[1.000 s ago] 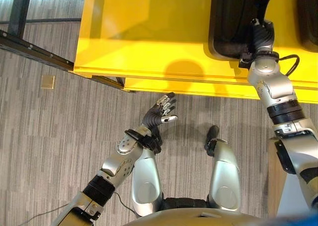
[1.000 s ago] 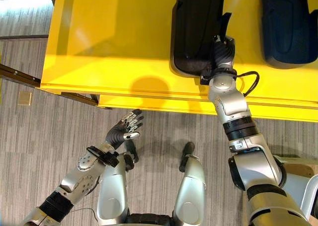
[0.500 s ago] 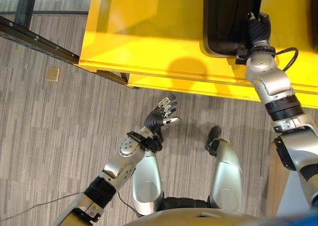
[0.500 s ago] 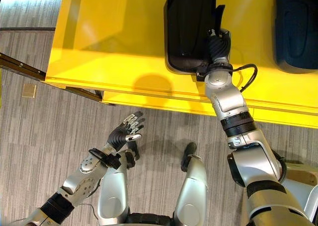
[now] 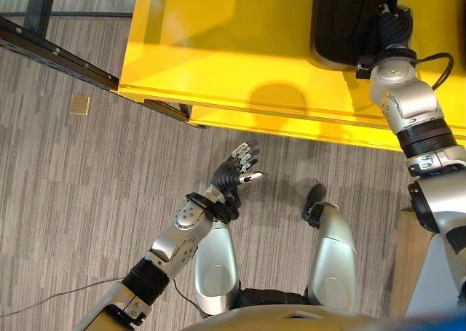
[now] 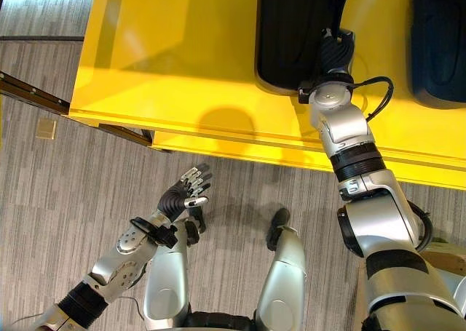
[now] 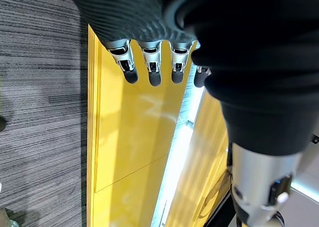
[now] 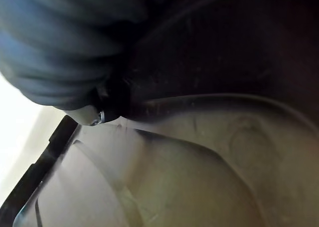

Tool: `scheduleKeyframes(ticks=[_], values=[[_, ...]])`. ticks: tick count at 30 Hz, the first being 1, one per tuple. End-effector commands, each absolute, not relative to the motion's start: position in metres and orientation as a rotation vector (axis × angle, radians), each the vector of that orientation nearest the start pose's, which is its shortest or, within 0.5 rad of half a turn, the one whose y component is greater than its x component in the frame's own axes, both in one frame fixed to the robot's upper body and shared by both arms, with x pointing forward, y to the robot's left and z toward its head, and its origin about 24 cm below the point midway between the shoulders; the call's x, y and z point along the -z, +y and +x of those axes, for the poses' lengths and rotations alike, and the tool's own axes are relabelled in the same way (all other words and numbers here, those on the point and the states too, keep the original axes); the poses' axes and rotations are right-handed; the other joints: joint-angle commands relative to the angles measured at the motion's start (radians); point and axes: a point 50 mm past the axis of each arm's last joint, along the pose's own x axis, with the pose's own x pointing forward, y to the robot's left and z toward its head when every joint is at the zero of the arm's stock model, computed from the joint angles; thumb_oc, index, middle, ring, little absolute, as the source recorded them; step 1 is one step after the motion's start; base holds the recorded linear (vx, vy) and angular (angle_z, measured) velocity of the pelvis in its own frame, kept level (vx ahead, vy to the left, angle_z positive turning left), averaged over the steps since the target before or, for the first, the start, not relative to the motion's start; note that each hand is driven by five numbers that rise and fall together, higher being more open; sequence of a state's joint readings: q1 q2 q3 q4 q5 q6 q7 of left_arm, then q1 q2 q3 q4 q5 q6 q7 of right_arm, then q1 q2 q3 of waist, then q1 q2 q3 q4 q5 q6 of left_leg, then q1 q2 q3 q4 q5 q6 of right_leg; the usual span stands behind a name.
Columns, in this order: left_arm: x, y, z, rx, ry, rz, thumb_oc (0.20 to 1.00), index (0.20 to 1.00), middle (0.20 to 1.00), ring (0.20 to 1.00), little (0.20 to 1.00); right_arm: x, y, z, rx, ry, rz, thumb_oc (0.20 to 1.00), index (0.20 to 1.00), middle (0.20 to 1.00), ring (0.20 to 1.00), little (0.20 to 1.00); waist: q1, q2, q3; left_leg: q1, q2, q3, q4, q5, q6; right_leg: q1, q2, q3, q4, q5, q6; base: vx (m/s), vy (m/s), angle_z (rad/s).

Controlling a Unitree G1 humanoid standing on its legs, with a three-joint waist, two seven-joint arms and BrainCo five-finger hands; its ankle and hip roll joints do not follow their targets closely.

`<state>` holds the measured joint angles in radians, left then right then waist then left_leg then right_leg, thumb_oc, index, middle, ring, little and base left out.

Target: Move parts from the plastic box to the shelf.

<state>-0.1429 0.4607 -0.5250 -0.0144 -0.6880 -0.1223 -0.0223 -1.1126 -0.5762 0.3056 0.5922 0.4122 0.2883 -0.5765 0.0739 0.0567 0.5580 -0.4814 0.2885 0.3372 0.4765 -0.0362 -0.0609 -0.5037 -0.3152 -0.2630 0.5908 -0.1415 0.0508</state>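
A large black moulded part (image 5: 349,18) lies on the yellow shelf (image 5: 218,47), far right. My right hand (image 5: 393,31) rests against the part's near right edge, its fingers hidden against the black surface. The right wrist view has the part's dark surface (image 8: 224,47) pressed close to the hand. My left hand (image 5: 233,172) hangs open over the floor, below the shelf's front edge, holding nothing. Its straight fingers (image 7: 152,67) point at the shelf's yellow side (image 7: 134,137) in the left wrist view.
A second dark part (image 6: 440,33) lies on the shelf further right. A dark metal rail (image 5: 51,51) runs along the floor at the left, with a small tan square (image 5: 80,104) beside it. A brown box-like surface (image 5: 408,258) stands at the lower right.
My right hand and the black part have shifted slightly right and further back on the shelf. The camera has moved a little. The left hand keeps its open pose.
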Motion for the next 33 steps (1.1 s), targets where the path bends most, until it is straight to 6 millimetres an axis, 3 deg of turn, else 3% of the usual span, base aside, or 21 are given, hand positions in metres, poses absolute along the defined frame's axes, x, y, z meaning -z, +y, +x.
scheduleKeyframes(ticks=[1, 12, 13, 14, 22, 26, 33], values=[[-0.081, 0.093, 0.239, 0.616, -0.079, -0.286, 1.0, 1.0, 1.0, 1.0, 1.0, -0.34, -0.213, 0.382, 0.534, -0.502, -0.249, 0.2, 0.2, 0.2, 0.2, 0.2, 0.02, 0.029, -0.038, 0.058, 0.005, 0.059, 0.005, -0.097, -0.004, 0.009, -0.045, -0.103, 0.16, -0.128, 0.021, 0.0, 0.0, 0.0], [-0.081, 0.091, 0.238, 0.62, -0.077, -0.3, 1.0, 1.0, 1.0, 1.0, 1.0, -0.35, -0.226, 0.386, 0.59, -0.476, -0.302, 0.2, 0.2, 0.2, 0.2, 0.2, 0.024, 0.036, -0.038, 0.065, 0.006, 0.061, -0.002, -0.096, -0.008, 0.016, -0.055, -0.11, 0.163, -0.133, 0.02, 0.0, 0.0, 0.0], [-0.081, 0.091, 0.238, 0.621, -0.078, -0.301, 1.0, 1.0, 1.0, 1.0, 1.0, -0.35, -0.226, 0.386, 0.589, -0.471, -0.301, 0.332, 0.332, 0.332, 0.332, 0.332, 0.024, 0.036, -0.038, 0.066, 0.005, 0.061, -0.002, -0.096, -0.008, 0.017, -0.055, -0.11, 0.162, -0.133, 0.02, 0.0, 0.0, 0.0], [-0.08, 0.088, 0.237, 0.636, -0.074, -0.304, 1.0, 1.0, 1.0, 1.0, 1.0, -0.348, -0.225, 0.388, 0.601, -0.454, -0.294, 1.0, 1.0, 1.0, 1.0, 1.0, 0.024, 0.037, -0.038, 0.065, 0.004, 0.061, -0.006, -0.093, -0.009, 0.017, -0.054, -0.107, 0.159, -0.132, 0.02, 0.0, 0.0, 0.0], [-0.08, 0.089, 0.237, 0.643, -0.068, -0.299, 1.0, 1.0, 1.0, 1.0, 1.0, -0.352, -0.228, 0.388, 0.584, -0.464, -0.364, 1.0, 1.0, 1.0, 1.0, 1.0, 0.026, 0.037, -0.038, 0.071, 0.002, 0.061, -0.014, -0.09, -0.006, 0.023, -0.053, -0.11, 0.156, -0.13, 0.022, 0.0, 0.0, 0.0], [-0.079, 0.089, 0.238, 0.647, -0.063, -0.293, 1.0, 1.0, 1.0, 1.0, 1.0, -0.358, -0.219, 0.388, 0.54, -0.486, -0.401, 1.0, 1.0, 1.0, 1.0, 1.0, 0.028, 0.035, -0.038, 0.073, 0.001, 0.058, -0.013, -0.088, -0.007, 0.028, -0.051, -0.111, 0.159, -0.131, 0.022, 0.0, 0.0, 0.0], [-0.076, 0.085, 0.235, 0.685, -0.036, -0.285, 1.0, 1.0, 1.0, 1.0, 1.0, -0.351, -0.218, 0.389, 0.542, -0.45, -0.177, 1.0, 1.0, 1.0, 1.0, 1.0, 0.022, 0.034, -0.038, 0.088, 0.001, 0.063, -0.02, -0.087, -0.007, 0.044, -0.046, -0.11, 0.155, -0.134, 0.022, 0.01, 0.0, 0.03]])
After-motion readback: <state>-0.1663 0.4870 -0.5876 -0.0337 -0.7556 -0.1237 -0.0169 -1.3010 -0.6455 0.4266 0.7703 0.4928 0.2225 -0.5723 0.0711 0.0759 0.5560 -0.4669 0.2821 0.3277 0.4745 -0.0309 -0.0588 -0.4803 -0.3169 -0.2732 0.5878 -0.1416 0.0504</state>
